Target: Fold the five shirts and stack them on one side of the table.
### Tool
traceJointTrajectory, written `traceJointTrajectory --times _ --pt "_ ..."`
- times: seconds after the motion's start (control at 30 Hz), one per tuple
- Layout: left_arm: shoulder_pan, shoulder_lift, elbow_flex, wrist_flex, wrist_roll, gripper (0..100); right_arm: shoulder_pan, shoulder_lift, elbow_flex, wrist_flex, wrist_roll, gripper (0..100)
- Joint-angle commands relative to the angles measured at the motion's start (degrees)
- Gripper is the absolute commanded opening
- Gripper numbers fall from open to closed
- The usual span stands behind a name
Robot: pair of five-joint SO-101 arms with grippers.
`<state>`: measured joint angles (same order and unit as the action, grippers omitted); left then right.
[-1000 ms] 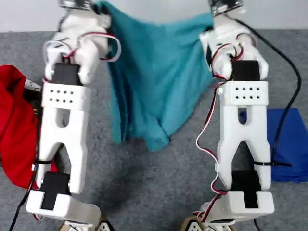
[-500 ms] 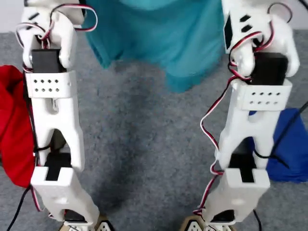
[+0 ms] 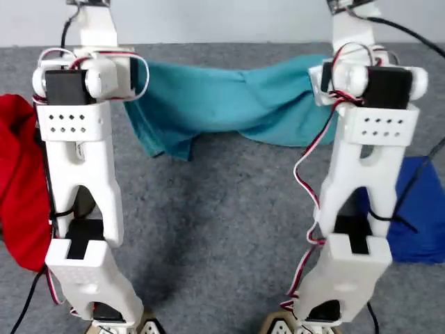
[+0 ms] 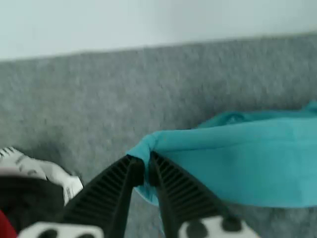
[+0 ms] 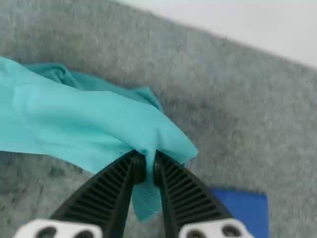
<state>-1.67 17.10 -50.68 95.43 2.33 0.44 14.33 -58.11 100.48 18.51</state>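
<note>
Grey felt table, pale wall behind; both jaws pinch the teal shirt.

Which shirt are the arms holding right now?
The teal shirt, pinched at each end in an arm's shut jaws and stretched between them. The red shirt lies loose at the left edge, the blue shirt at the right.

Seemingly a robotics lab bench: two white arms with exposed black servos stand at a grey felt-covered surface's near edge, plain white wall behind.
</note>
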Motion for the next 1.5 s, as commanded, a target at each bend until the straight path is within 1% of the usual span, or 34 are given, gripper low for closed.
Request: traceJointTrajectory --times 0.0,0.1,0.2,0.3,0.37,0.4,0.5,0.6,0.67,0.73,0.87,0.97,1.03,1.17,1.37,1.47 --pt "2.3 -0.9 -2.2 5.4 -0.1 1 0.2 -12.2 13.5 2.6 0.6 0.9" --pt "4.0 -2.7 -1.1 5.3 -0.4 1 0.4 -23.5 28.8 2.5 1.8 0.9" --pt "9.3 -8.7 4.2 5.3 -0.4 1 0.7 -35.9 43.7 2.4 4.0 0.9" --pt "15.1 -18.5 17.2 5.3 -0.4 1 0.7 -48.4 56.7 2.4 4.6 0.9" --pt "17.0 -26.0 28.6 5.2 -0.4 1 0.7 -56.0 64.4 2.4 4.6 0.9" --pt "16.8 -29.9 34.2 5.1 -1.0 1 0.7 -59.4 67.8 2.4 4.6 0.9" --pt "14.4 -41.6 47.4 5.1 -6.9 1 0.8 -69.1 73.6 2.4 7.0 0.9" --pt "11.4 -54.0 58.9 5.0 -10.9 1 3.6 -76.5 75.6 2.5 7.7 0.9" --pt "10.6 -61.4 63.5 3.4 -12.9 1 5.8 -78.6 75.6 2.2 7.8 0.9" --pt "10.4 -67.8 65.9 -0.9 -13.6 1 6.8 -78.7 74.7 1.2 7.5 0.9" --pt "10.4 -77.0 70.2 -11.8 -13.7 1 7.0 -78.7 72.9 -6.2 7.3 0.9" --pt "10.4 -79.6 72.4 -17.3 -13.8 1 7.0 -78.7 70.6 -11.9 5.1 0.9" --pt "10.4 -79.9 72.6 -18.7 -13.8 1 7.0 -78.7 67.3 -13.8 4.2 0.9" --pt "10.4 -79.9 72.6 -19.1 -13.9 1 7.0 -78.6 61.5 -15.8 3.8 0.9" --pt "10.4 -79.9 72.6 -19.1 -13.9 1 7.1 -78.6 61.6 -15.4 3.8 0.9" --pt "8.4 -79.9 72.6 -18.7 -13.9 1 7.1 -78.6 61.6 -14.2 3.9 0.9"
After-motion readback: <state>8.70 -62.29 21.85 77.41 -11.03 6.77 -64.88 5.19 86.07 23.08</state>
